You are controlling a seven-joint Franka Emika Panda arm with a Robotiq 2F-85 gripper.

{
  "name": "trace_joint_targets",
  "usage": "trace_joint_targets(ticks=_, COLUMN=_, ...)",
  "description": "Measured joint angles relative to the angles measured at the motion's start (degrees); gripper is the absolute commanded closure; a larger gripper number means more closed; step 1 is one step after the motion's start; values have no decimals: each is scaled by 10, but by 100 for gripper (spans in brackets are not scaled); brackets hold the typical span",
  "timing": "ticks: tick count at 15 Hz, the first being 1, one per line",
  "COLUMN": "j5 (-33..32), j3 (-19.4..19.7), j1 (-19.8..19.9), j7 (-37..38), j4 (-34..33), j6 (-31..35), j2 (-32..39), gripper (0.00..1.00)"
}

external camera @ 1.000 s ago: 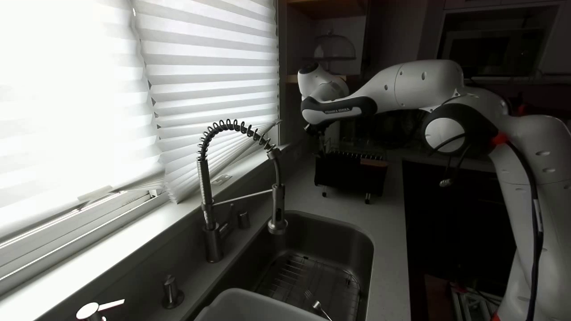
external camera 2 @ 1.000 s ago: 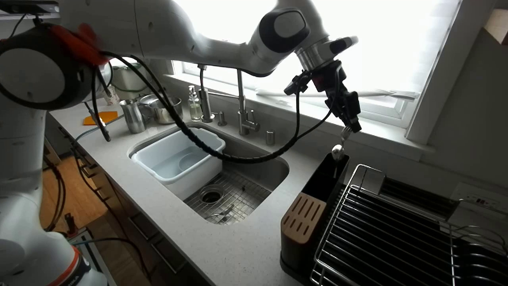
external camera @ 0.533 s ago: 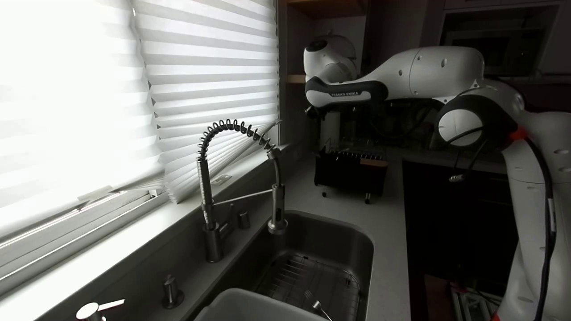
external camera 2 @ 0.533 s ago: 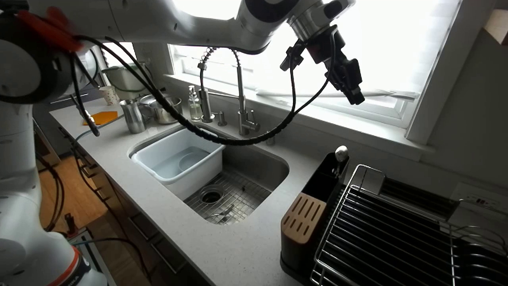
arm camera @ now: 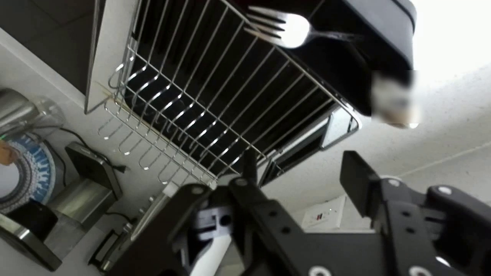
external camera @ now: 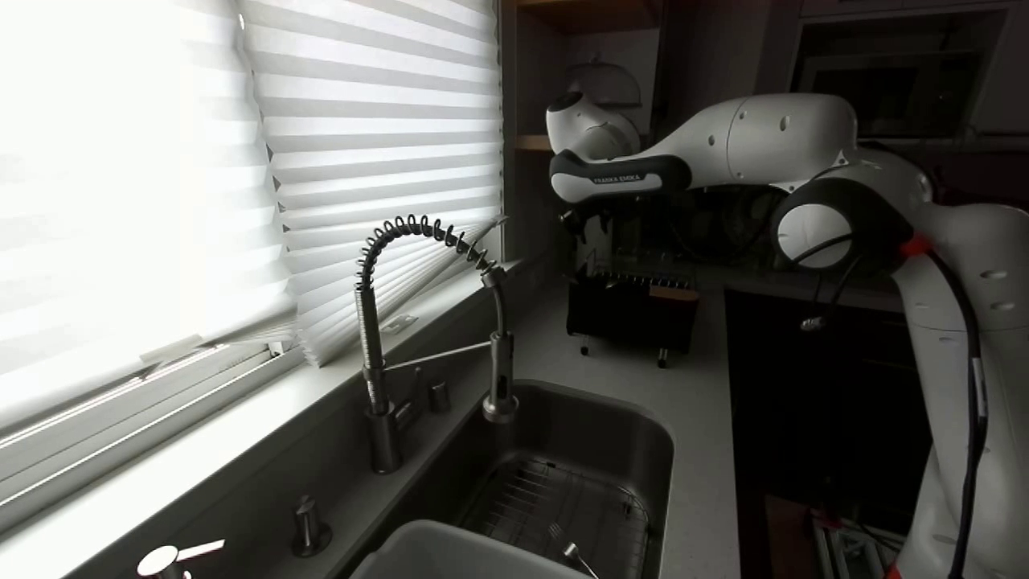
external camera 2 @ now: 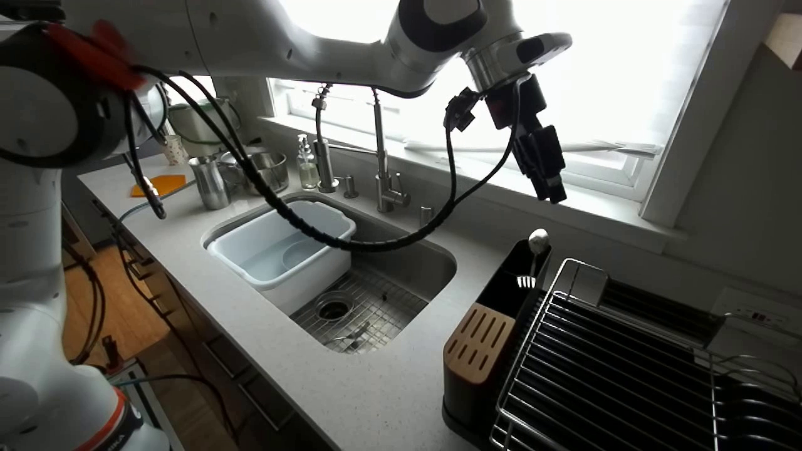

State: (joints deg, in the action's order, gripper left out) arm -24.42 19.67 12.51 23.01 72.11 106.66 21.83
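Observation:
My gripper point(arm camera: 301, 172) is open and empty in the wrist view, its two black fingers wide apart. In an exterior view the gripper point(external camera 2: 551, 191) hangs tilted above the black utensil caddy point(external camera 2: 506, 289), in front of the window. A silver fork point(arm camera: 293, 30) stands in the caddy point(arm camera: 378, 27), tines up and leaning; its tines point(external camera 2: 526, 281) also show in an exterior view. A spoon-like utensil with a round shiny head point(external camera 2: 538, 240) stands at the caddy's back end. The gripper touches neither. In an exterior view the gripper point(external camera: 591, 227) is dark and hard to make out.
A wire dish rack point(external camera 2: 617, 366) adjoins the caddy, which has a slotted wooden insert point(external camera 2: 479, 343). The sink point(external camera 2: 401, 260) holds a white tub point(external camera 2: 313, 285) and another fork point(external camera: 571, 551). A tall spring faucet point(external camera: 371, 346) stands behind it. The window sill point(external camera 2: 601, 207) is near the gripper.
One second ago the fork was up at my fingertips over the caddy. The gripper then rose away, leaving the fork in the caddy. Since half a second ago it has come partly down again.

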Motion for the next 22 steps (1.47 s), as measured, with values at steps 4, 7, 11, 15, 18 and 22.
trace_joint_targets(ticks=4, j5=66, j3=1, j1=33, j7=-22, j4=-2, j6=-58, j2=5, gripper=0)
trace_joint_targets(ticks=7, j5=136, j3=1, j1=67, j7=-62, j4=-2, j6=-79, j2=5, gripper=0)
trace_joint_targets(ticks=11, j5=236, j3=-1, j1=109, j7=-113, j4=-2, j6=-98, j2=9, gripper=0)
trace_joint_targets(ticks=15, j5=326, j3=-6, j1=140, j7=-164, j4=-1, j6=-100, j2=19, gripper=0)
trace_joint_targets(ticks=18, j5=381, j3=-10, j1=157, j7=-194, j4=-1, j6=-100, j2=30, gripper=0)
trace_joint_targets(ticks=22, j5=432, j3=-14, j1=173, j7=-224, j4=-1, j6=-100, j2=43, gripper=0)
